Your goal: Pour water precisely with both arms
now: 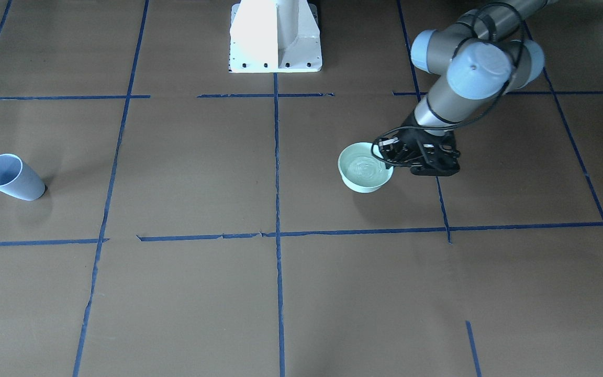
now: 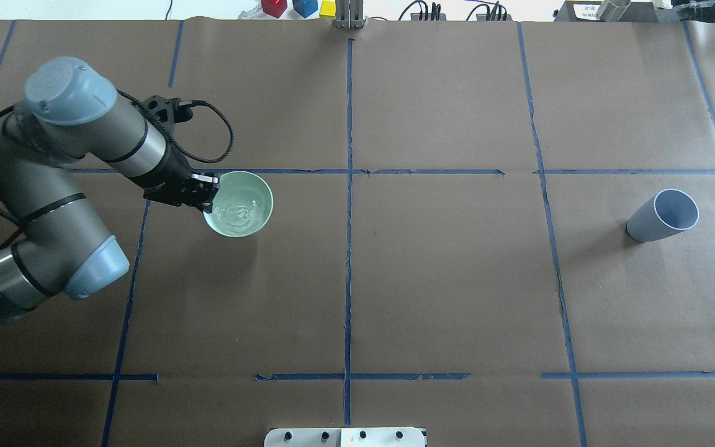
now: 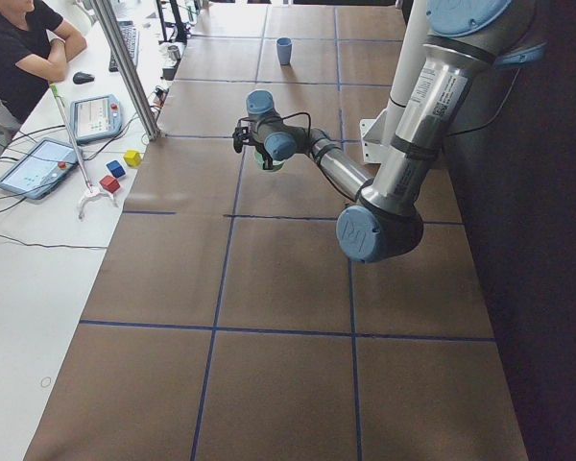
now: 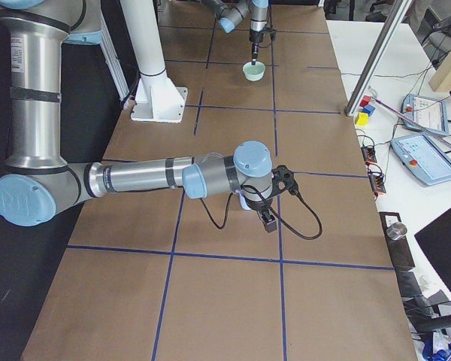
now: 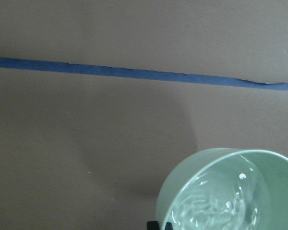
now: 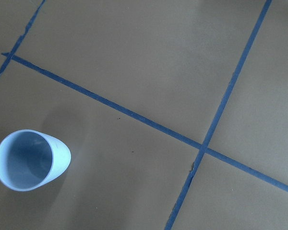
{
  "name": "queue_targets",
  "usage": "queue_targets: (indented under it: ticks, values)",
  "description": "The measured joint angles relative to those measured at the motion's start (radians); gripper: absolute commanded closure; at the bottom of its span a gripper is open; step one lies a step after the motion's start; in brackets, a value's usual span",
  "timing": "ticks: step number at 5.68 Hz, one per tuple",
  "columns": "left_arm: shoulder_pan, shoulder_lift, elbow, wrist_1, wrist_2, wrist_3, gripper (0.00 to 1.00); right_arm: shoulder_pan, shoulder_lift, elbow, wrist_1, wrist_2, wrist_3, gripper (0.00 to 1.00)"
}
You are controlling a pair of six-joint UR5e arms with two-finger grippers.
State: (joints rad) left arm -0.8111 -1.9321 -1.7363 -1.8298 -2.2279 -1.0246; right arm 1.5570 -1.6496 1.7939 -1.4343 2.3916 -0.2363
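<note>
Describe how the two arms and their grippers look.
The left arm and right arm are alike: silver-grey tubes joined by rounded light-blue joint caps. Each ends in a black two-finger gripper, the left gripper and the right gripper. A thin black cable loops loosely around each wrist.

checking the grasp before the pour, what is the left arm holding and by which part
The left gripper pinches the green bowl at its rim.
</note>
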Motion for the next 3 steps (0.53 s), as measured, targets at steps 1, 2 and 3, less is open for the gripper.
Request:
queue_targets:
  ticks: [1, 2, 3]
  values:
    - [-0.065, 0.089, -0.016, 0.000, -0.048, 0.136, 1.00, 0.000, -0.001, 0.005, 0.000, -0.002, 0.000, 0.00]
    - [-0.136, 0.173, -0.014, 0.000, -0.089, 0.293, 1.00, 0.000, -0.005, 0.012, -0.001, -0.005, 0.001, 0.00]
    - [-0.211, 0.242, 0.001, 0.005, -0.122, 0.453, 1.00, 0.000, -0.008, 0.019, 0.000, -0.008, 0.001, 0.00]
